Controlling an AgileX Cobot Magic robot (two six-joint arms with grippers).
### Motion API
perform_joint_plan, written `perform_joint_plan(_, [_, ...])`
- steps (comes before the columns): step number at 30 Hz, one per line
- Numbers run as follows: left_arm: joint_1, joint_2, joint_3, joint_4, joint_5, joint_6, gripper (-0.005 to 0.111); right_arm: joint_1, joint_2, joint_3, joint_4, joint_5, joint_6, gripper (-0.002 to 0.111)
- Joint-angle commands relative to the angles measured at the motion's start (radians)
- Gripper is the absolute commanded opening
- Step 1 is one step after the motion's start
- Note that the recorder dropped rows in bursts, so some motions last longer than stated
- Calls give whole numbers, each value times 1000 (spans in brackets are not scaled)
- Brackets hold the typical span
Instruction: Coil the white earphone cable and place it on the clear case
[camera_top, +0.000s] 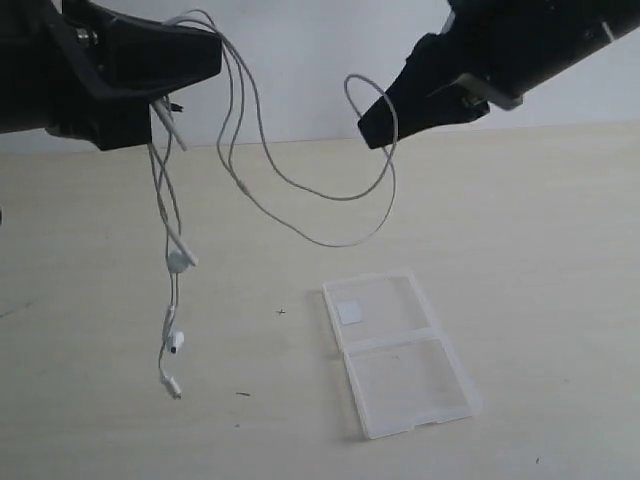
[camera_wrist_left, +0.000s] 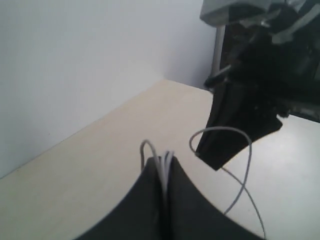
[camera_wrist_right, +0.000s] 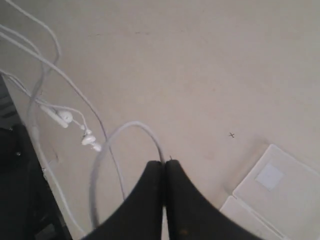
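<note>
On table (camera_top: 560, 200), near right, leaving clear case (camera_top: 397, 352) open and bare. Clenching left hand (camera_wrist_left: 163, 170) on gathered strands, right hand (camera_wrist_right: 164, 167) on one loop of white earphone cable (camera_top: 330, 196), aloft between them. Coiling apparently partway; placing on case not yet done.

clear case (camera_wrist_right: 295, 200): cut off by right wrist view's edge | white earphone cable (camera_top: 340, 198): plug too small to tell
</note>
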Motion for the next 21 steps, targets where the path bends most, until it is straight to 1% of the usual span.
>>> perform_joint_plan(1, [-1, -45, -8, -6, 106, -36, 0, -2, 40, 20, 25, 12, -39, 11])
perform_joint_plan(3, [-1, -66, -8, -6, 169, -45, 0, -2, 48, 20, 18, 25, -39, 23])
perform_joint_plan(7, [-1, -87, -8, 11, 238, -48, 0, -2, 47, 18, 18, 48, -39, 55])
perform_joint_plan(8, [-1, -87, -8, 22, 257, -48, 0, -2, 47, 18, 10, 60, -39, 62])
perform_joint_plan(9, [-1, -89, -8, 23, 280, -48, 0, -2, 47, 18, -1, 70, -39, 66])
perform_joint_plan(10, [-1, -89, -8, 23, 305, -48, 0, -2, 47, 18, -19, 82, -37, 68])
perform_joint_plan(14, [-1, -89, -8, 23, 371, -48, 0, -2, 47, 18, -78, 131, 11, 67])
perform_joint_plan(16, [-1, -89, -8, 23, 384, -48, 0, -2, 47, 18, -82, 134, 16, 67])
perform_joint_plan(18, [-1, -89, -8, 23, 381, -48, 0, -2, 47, 18, -37, 134, -3, 67])
perform_joint_plan(19, [-1, -89, -8, 23, 381, -48, 0, -2, 47, 18, 16, 129, -36, 67])
perform_joint_plan(20, [-1, -89, -8, 23, 388, -42, 0, -2, 47, 18, 134, 133, -138, 67])
perform_joint_plan(21, [-1, -89, -8, 29, 397, -42, 0, 0, 47, 18, 194, 134, -199, 68])
